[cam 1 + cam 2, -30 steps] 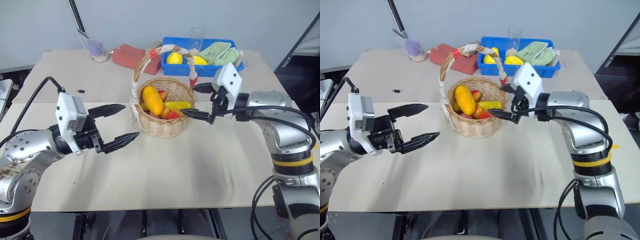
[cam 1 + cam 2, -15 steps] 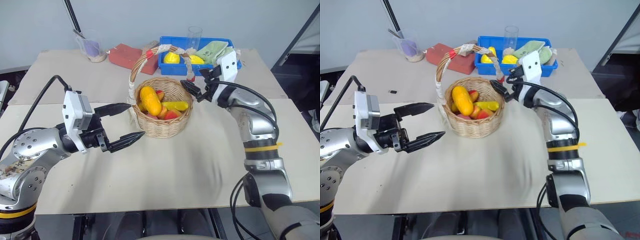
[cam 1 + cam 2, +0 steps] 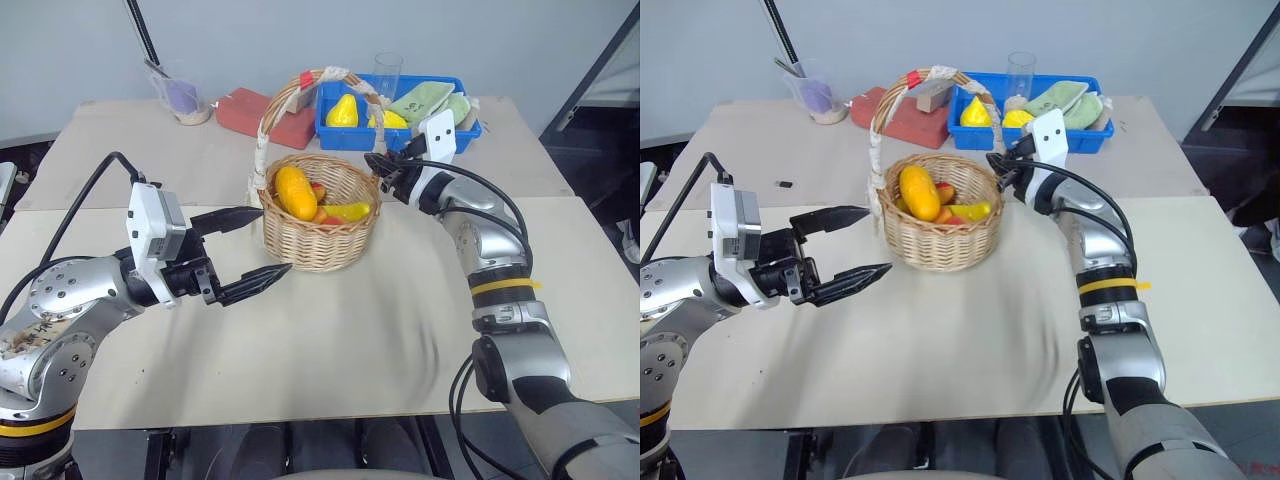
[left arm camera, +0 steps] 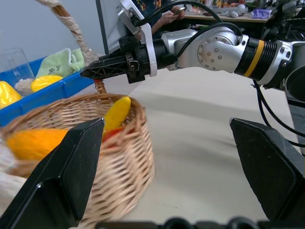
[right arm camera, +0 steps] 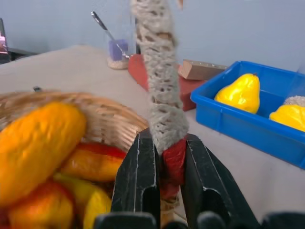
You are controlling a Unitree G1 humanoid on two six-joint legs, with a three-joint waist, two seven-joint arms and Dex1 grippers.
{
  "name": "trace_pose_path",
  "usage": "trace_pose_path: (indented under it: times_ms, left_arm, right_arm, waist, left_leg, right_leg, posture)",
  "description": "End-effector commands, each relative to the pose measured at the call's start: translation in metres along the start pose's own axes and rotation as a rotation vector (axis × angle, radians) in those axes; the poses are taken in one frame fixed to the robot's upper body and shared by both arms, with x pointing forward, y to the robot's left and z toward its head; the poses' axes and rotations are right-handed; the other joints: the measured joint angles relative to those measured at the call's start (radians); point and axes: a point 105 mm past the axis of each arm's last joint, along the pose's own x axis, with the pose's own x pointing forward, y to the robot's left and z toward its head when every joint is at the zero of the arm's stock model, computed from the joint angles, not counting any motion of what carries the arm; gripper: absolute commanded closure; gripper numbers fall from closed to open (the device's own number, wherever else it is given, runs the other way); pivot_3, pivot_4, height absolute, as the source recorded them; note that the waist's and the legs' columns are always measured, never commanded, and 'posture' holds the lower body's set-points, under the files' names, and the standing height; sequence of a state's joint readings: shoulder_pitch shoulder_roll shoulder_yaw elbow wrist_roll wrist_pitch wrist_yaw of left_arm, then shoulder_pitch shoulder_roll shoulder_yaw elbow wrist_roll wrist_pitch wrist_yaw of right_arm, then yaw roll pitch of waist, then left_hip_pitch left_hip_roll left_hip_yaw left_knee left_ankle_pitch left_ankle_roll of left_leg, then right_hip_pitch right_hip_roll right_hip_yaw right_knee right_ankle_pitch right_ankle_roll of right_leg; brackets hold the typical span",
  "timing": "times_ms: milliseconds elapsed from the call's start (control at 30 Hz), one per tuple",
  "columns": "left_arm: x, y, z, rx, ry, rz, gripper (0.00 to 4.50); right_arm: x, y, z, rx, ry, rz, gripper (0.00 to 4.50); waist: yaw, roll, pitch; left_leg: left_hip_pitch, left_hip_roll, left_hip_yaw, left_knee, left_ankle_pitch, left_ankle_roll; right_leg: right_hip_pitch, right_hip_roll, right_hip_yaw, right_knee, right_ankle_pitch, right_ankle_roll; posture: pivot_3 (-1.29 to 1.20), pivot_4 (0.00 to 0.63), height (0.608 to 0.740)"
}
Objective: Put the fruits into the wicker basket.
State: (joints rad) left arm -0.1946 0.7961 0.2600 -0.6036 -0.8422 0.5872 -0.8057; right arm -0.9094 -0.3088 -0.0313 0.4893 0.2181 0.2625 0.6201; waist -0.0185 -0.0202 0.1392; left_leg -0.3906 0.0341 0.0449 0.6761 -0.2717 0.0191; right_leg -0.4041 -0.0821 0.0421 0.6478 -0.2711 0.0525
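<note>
The wicker basket (image 3: 318,240) stands mid-table, its tall handle (image 3: 300,85) arching above it. Inside lie the fruits: an oblong orange-yellow one (image 3: 296,192) and a small red one (image 3: 320,188), with other yellow and red pieces beside them. My right gripper (image 3: 376,163) is shut on the handle near its right base; the right wrist view shows its fingers (image 5: 138,167) pinching the red band (image 5: 174,160). My left gripper (image 3: 274,240) hangs open just left of the basket with nothing between its fingers, touching nothing.
A blue tray (image 3: 1090,140) behind the basket holds a yellow pear (image 3: 343,110), a lemon-like fruit, a green cloth (image 3: 430,100) and a glass (image 3: 390,70). A red block (image 3: 265,108) and a cup (image 3: 185,95) stand at the back left.
My right gripper has reached forward to the right base of the basket handle and shut on it. The left arm has kept still, open.
</note>
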Motion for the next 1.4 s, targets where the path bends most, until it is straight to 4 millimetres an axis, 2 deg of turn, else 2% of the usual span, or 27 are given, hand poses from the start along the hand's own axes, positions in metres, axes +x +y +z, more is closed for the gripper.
trace_pose_path:
  times_ms: [33,167,267,367,533,667,733,1033,1067,1267,1333,1400]
  left_arm:
    - [0.001,0.0,0.008,0.042,-0.029,0.006,0.0]
    - [0.004,0.003,0.011,0.04,-0.054,0.025,0.0]
    - [0.007,0.002,0.011,0.034,-0.057,0.013,0.0]
    - [0.01,0.001,0.01,0.024,-0.062,0.001,0.0]
    - [0.015,0.003,0.008,0.019,-0.065,-0.011,0.0]
    - [0.017,0.006,0.008,0.019,-0.066,-0.019,0.0]
    - [0.018,0.008,0.008,0.022,-0.068,-0.019,0.0]
    - [0.012,0.02,0.002,0.052,-0.031,0.058,0.0]
    - [0.008,0.026,-0.004,0.061,0.009,0.101,0.0]
    - [-0.023,0.044,-0.042,0.072,0.276,0.259,0.0]
    - [-0.051,0.051,-0.058,0.086,0.401,0.334,0.0]
    - [-0.069,0.053,-0.065,0.093,0.467,0.374,0.0]
  right_arm:
    - [-0.005,-0.004,0.035,-0.08,-0.116,-0.013,4.29]
    - [-0.027,-0.024,0.048,-0.161,-0.151,-0.092,4.29]
    - [-0.051,-0.046,0.048,-0.209,-0.13,-0.194,4.29]
    - [-0.082,-0.075,0.037,-0.237,-0.072,-0.327,4.29]
    - [-0.122,-0.114,0.022,-0.202,-0.007,-0.552,4.29]
    - [-0.13,-0.119,0.015,-0.188,0.008,-0.599,4.29]
    - [-0.132,-0.12,0.016,-0.172,0.002,-0.611,3.25]
    - [-0.141,-0.106,0.023,-0.183,0.013,-0.538,0.19]
    - [-0.148,-0.103,0.025,-0.202,0.029,-0.506,0.03]
    - [-0.182,-0.092,0.026,-0.233,0.129,-0.373,0.03]
    - [-0.199,-0.088,0.021,-0.239,0.22,-0.282,0.03]
    - [-0.209,-0.083,0.017,-0.243,0.289,-0.215,0.03]
  waist:
    - [0.001,0.0,0.0]
    - [0.008,0.0,0.0]
    - [0.011,0.0,0.0]
    - [0.01,0.0,0.0]
    - [0.004,0.0,0.0]
    - [-0.001,0.0,0.0]
    - [-0.002,0.0,0.0]
    - [0.008,0.0,0.0]
    - [0.01,0.0,0.0]
    - [0.012,0.0,0.0]
    - [0.009,0.0,0.0]
    - [0.006,0.0,0.0]
  left_leg:
    - [0.0,0.0,0.0,0.0,0.0,0.0]
    - [-0.001,0.0,0.0,0.0,0.0,0.0]
    - [-0.002,-0.002,-0.001,0.0,0.0,0.0]
    - [-0.002,-0.002,-0.001,0.0,0.0,0.0]
    - [-0.002,-0.002,0.0,0.0,0.0,0.0]
    - [-0.001,-0.001,0.0,0.0,0.0,0.0]
    - [-0.001,0.0,0.0,0.0,0.0,0.0]
    - [-0.001,0.0,0.0,0.0,0.0,0.0]
    - [-0.001,0.0,-0.001,0.0,0.0,0.0]
    - [-0.001,-0.001,-0.001,0.0,-0.001,0.001]
    - [-0.001,-0.001,-0.001,0.0,-0.001,0.001]
    - [0.001,0.0,0.0,-0.001,-0.001,0.002]
  right_leg:
    - [0.0,0.0,0.0,0.0,0.0,0.0]
    - [0.0,-0.001,-0.001,0.0,0.0,0.0]
    - [0.0,-0.002,-0.001,-0.001,0.0,0.0]
    - [0.0,-0.003,-0.001,-0.001,0.0,0.001]
    - [0.0,-0.002,0.0,-0.001,0.0,0.001]
    - [0.0,0.0,0.001,-0.002,0.0,0.001]
    - [0.0,0.001,0.002,-0.002,0.0,0.001]
    - [0.0,0.001,0.002,-0.002,0.0,0.001]
    - [0.001,0.001,0.002,-0.002,0.0,0.001]
    - [0.001,0.0,0.002,-0.006,0.0,0.001]
    - [0.001,0.0,0.002,-0.007,0.0,0.001]
    - [0.002,0.001,0.002,-0.007,0.0,0.0]
  posture:
    - [0.0,0.15,0.74]
    - [0.0,0.15,0.74]
    - [0.0,0.15,0.74]
    - [0.0,0.15,0.74]
    - [0.0,0.15,0.74]
    - [0.0,0.15,0.74]
    - [0.0,0.15,0.74]
    - [0.0,0.15,0.74]
    - [0.0,0.15,0.74]
    - [0.0,0.15,0.74]
    - [0.0,0.15,0.74]
    - [0.0,0.15,0.74]
